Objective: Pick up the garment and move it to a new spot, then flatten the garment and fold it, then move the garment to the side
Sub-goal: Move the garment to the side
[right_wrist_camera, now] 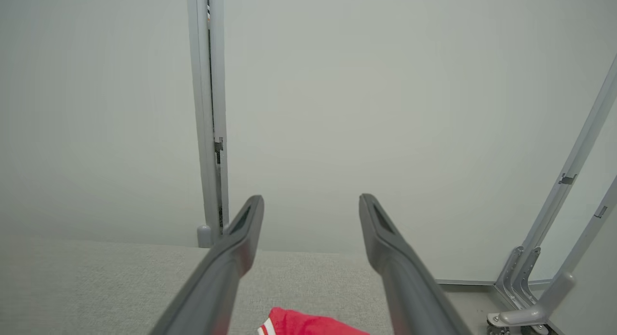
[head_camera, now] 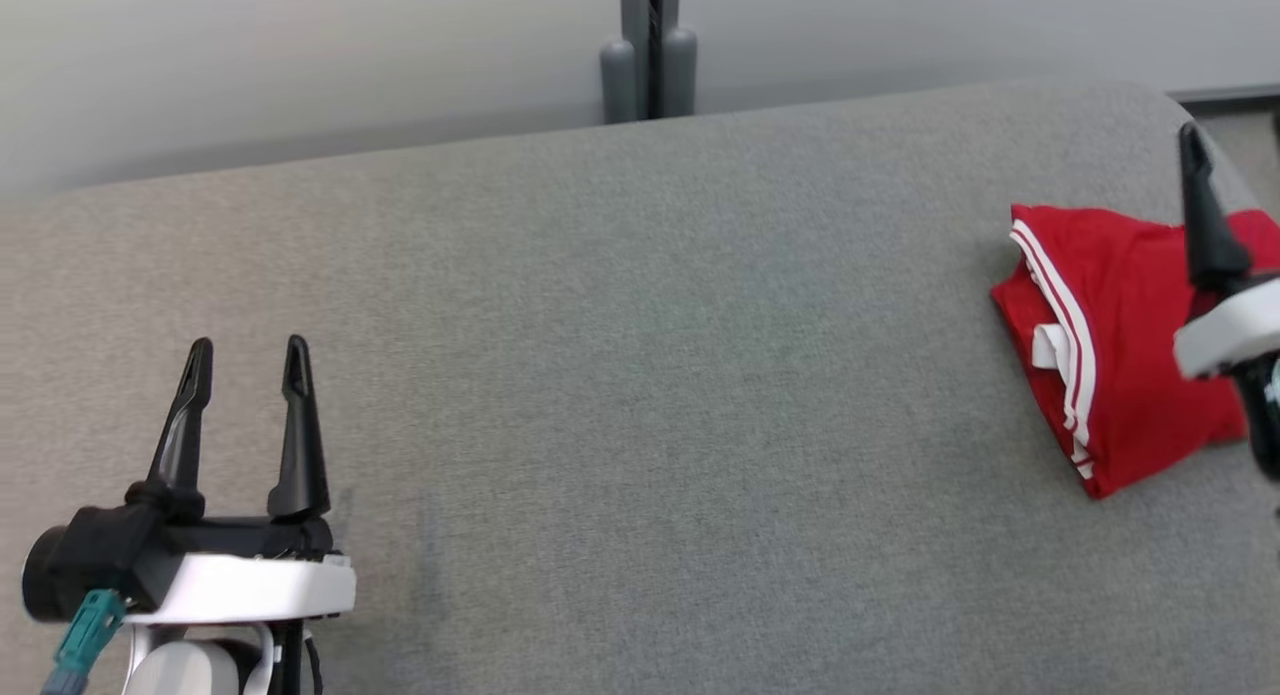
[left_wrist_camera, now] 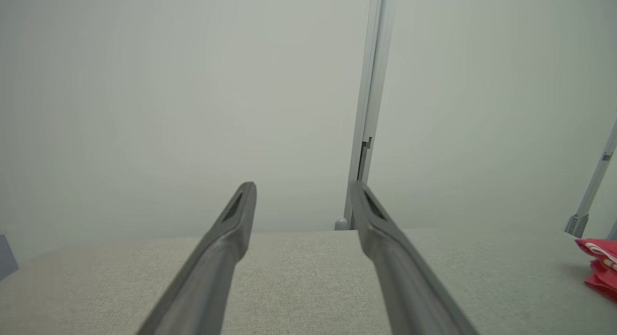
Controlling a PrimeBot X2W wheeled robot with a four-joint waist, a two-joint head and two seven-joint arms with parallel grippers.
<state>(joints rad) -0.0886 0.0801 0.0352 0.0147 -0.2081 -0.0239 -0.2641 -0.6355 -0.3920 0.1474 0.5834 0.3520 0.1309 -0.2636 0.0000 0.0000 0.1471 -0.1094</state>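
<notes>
Grey woven cloth over the broad worktop (head_camera: 640, 375), rounded at its far right corner. Beyond it, pale blank wall (head_camera: 300, 55), split by a grey upright post (head_camera: 650, 45) standing at the worktop's far edge. Off the right end, in the right wrist view, slanted grey metal struts (right_wrist_camera: 554, 219) with bolted feet. Red garment (head_camera: 1120, 355) near the worktop's right end, folded into a compact bundle, white stripes running along its left-facing edge, lying flat on the cloth, gripped by neither claw. Left claw (head_camera: 250, 345) at the lower left of the head view, well apart from the garment, fingers spread, nothing between them, over bare cloth. Right claw (right_wrist_camera: 311, 200) over the garment's near side, fingers likewise spread wide and empty, red fabric visible below and between them in the right wrist view; one dark finger (head_camera: 1205, 225) crossing the bundle in the head view. Small teal connector (head_camera: 85, 625) hanging by the left wrist.
</notes>
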